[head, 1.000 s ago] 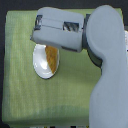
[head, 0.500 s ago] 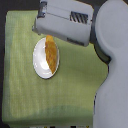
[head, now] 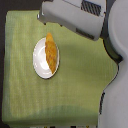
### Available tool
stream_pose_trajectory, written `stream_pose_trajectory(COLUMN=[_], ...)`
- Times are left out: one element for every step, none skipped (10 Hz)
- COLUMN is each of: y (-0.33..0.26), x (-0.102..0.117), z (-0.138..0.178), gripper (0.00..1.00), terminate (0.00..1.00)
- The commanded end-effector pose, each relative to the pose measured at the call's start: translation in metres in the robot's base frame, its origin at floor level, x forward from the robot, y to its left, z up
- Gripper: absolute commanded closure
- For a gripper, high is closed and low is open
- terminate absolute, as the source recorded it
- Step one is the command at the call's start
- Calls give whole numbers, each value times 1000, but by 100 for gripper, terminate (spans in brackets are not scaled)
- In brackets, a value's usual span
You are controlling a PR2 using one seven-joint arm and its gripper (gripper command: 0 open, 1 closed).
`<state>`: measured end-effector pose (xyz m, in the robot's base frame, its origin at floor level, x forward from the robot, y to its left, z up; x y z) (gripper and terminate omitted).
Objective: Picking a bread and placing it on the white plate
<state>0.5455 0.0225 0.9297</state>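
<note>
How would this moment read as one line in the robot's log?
bread: lying on white plate | plate: on green cloth | gripper: not visible | arm: above cloth

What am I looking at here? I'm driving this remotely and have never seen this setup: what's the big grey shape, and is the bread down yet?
There is one picture, taken by a camera off the arm that looks down on the work surface. The big grey shape across the top and down the exterior view's right is the robot's arm. Its gripper's fingertips are not clearly visible, so I cannot tell whether it is open or shut. The surface is covered by a green cloth. On it sits the white plate, and the bread lies lengthwise across the plate, its upper end sticking out past the rim. Nothing appears to be held; the bread looks already placed.
</note>
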Motion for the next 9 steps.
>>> stream_pose_trajectory(y=[-82,-106,-128,-154,-164,-182,-194,-209,-215], x=[15,13,14,14,14,15,16,15,11], z=[14,11,9,5,4,1,0,0,1], gripper=[0,0,0,0,0,0,0,0,0], terminate=[0,0,0,0,0,0,0,0,0])
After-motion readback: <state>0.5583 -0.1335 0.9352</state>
